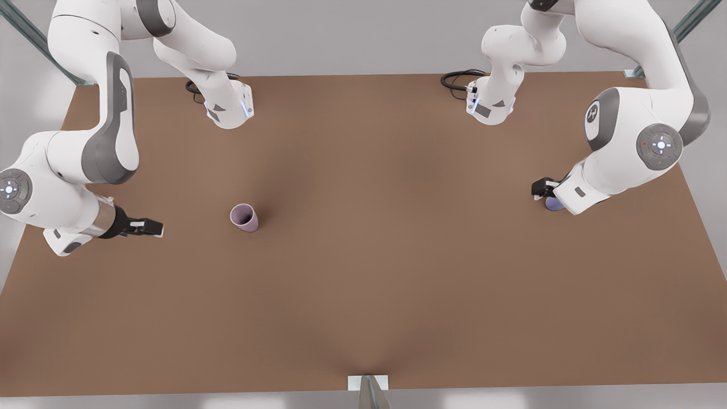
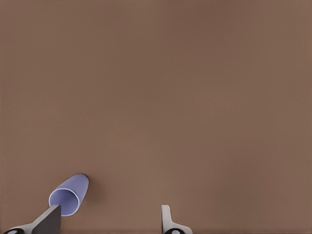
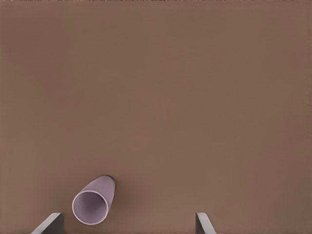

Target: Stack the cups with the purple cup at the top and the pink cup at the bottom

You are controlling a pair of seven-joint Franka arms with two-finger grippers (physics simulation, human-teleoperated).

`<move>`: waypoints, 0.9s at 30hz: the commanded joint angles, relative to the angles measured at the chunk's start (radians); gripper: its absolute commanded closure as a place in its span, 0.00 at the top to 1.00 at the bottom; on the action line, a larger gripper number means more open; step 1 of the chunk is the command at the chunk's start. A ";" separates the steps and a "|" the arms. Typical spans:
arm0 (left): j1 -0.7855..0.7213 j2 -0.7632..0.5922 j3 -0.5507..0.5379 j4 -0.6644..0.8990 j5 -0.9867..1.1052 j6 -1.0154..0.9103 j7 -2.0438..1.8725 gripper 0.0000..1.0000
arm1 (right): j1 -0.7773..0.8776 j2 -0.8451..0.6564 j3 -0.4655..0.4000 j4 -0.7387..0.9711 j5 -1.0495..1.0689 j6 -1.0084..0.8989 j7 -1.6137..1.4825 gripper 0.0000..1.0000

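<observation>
The left gripper (image 1: pixel 544 191) hangs low over the purple cup (image 1: pixel 554 203) near the table's (image 1: pixel 363 295) edge on the front view's right, forearm angled steeply down, fingers (image 2: pixel 168 220) spread wide. The right gripper (image 1: pixel 152 228) points down at the table beside the pink cup (image 1: pixel 245 217), near it but apart, jaws wide. Both cups stand upright, mouths up, well apart.
</observation>
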 commanded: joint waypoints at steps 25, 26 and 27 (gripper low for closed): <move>0.003 0.016 0.000 -0.013 0.018 -0.040 0.033 1.00 | 0.114 -0.148 0.026 -0.731 0.041 0.675 0.238 1.00; 0.003 0.016 -0.001 -0.014 0.018 -0.043 0.033 1.00 | 0.147 -0.145 0.026 -0.730 0.031 0.674 0.284 1.00; 0.003 0.016 0.000 -0.013 0.018 -0.044 0.033 1.00 | 0.150 -0.144 0.026 -0.737 0.021 0.672 0.285 1.00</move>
